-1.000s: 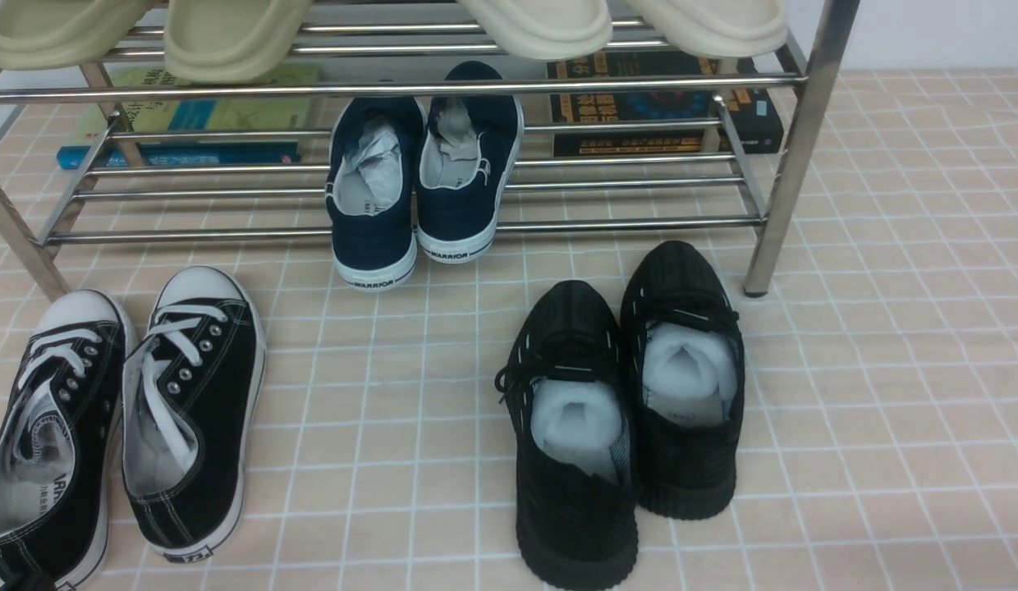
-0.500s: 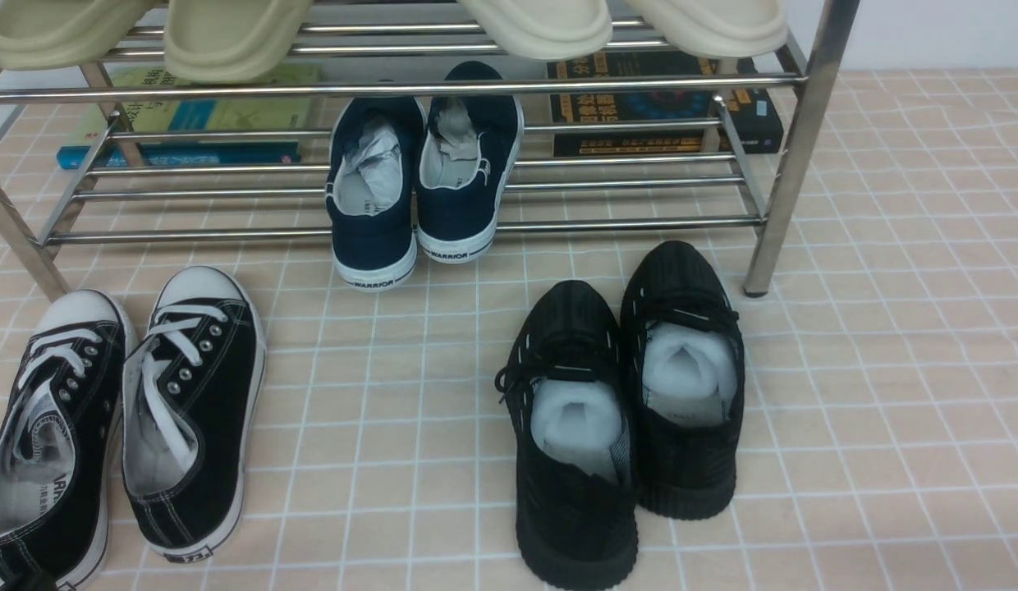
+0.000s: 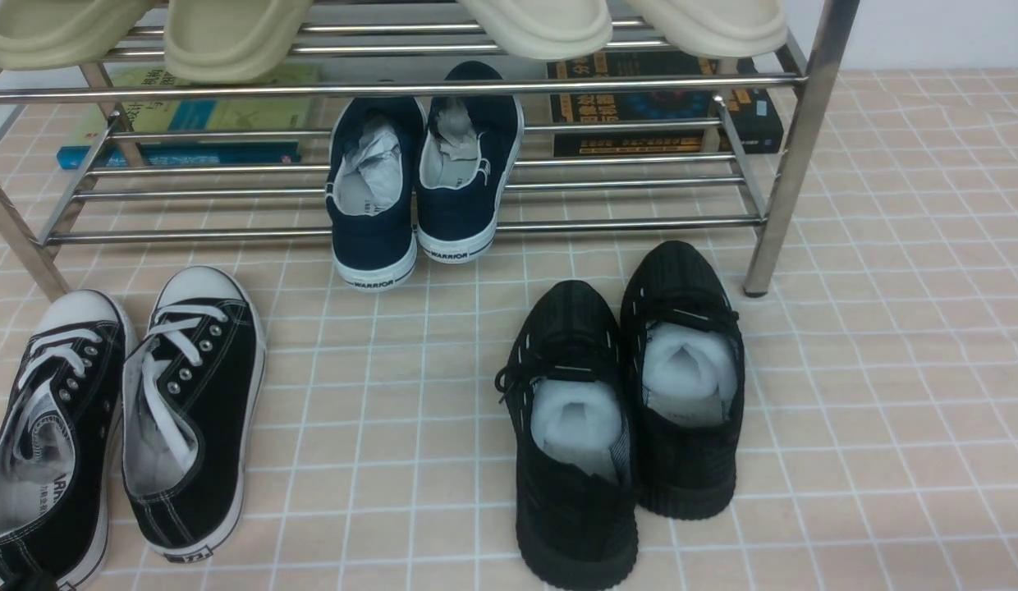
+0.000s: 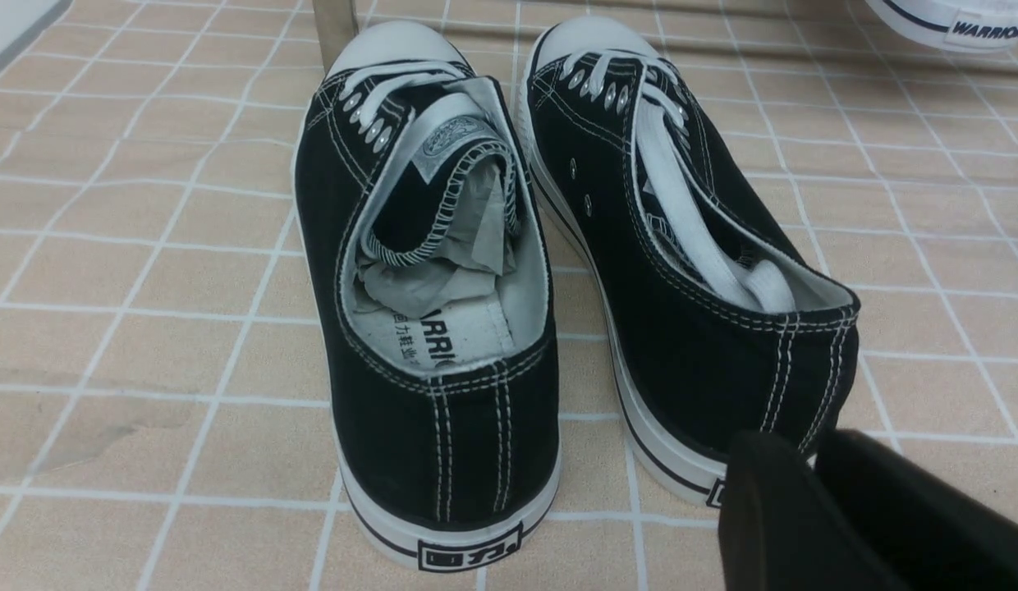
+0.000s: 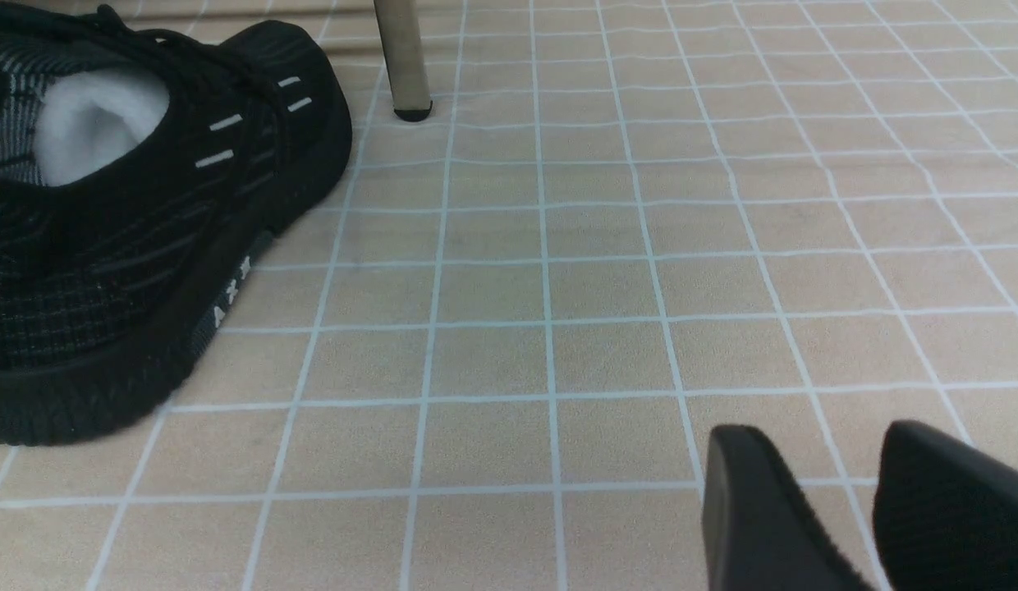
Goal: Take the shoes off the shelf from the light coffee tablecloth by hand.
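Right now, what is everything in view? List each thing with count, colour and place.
shoes: two, black canvas with white laces and toe caps, on the cloth at front left.
knit sneakers: two, all black, white stuffing, on the cloth right of centre.
slip-ons: two, navy, on the lowest tier.
slippers: four, pale cream, upper tier.
books: several, behind the rack.
shelf: one, chrome.
tablecloth: one, beige, white grid.
left gripper: black, slightly parted, empty, behind a heel.
right gripper: black, open, empty.
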`<move>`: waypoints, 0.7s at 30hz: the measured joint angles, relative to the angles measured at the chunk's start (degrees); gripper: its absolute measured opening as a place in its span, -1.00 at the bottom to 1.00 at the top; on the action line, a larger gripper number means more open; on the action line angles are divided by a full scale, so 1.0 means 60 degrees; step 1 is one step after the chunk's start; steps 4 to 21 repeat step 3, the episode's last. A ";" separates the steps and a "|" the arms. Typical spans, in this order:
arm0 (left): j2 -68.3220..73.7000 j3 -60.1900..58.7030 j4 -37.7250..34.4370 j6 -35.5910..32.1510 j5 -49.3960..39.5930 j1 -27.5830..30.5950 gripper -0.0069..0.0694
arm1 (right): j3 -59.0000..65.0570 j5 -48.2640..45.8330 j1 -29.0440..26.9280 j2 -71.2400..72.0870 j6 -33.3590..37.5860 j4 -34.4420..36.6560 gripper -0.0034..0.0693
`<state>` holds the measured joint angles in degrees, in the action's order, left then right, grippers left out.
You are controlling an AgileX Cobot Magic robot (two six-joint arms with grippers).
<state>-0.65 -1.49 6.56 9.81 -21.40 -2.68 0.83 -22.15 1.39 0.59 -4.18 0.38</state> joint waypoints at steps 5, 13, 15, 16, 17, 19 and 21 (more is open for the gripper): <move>0.0000 0.0000 0.0007 0.0000 0.0000 0.0000 -0.52 | 0.0000 0.0000 0.0000 0.0000 0.0000 0.0000 -0.25; 0.0000 0.0000 0.0007 0.0000 0.0000 0.0000 -0.52 | 0.0000 0.0000 0.0000 0.0000 0.0000 0.0000 -0.25; 0.0000 0.0000 0.0007 0.0000 0.0000 0.0000 -0.52 | 0.0000 0.0000 0.0000 0.0000 0.0000 0.0000 -0.25; 0.0000 0.0000 0.0007 0.0000 0.0000 0.0000 -0.52 | 0.0000 0.0000 0.0000 0.0000 0.0000 0.0000 -0.25; 0.0000 0.0000 0.0007 0.0000 0.0000 0.0000 -0.52 | 0.0000 0.0000 0.0000 0.0000 0.0000 0.0000 -0.25; 0.0000 0.0000 0.0007 0.0000 0.0000 0.0000 -0.52 | 0.0000 0.0000 0.0000 0.0000 0.0000 0.0000 -0.25; 0.0000 0.0000 0.0007 0.0000 0.0000 0.0000 -0.52 | 0.0000 0.0000 0.0000 0.0000 0.0000 0.0000 -0.25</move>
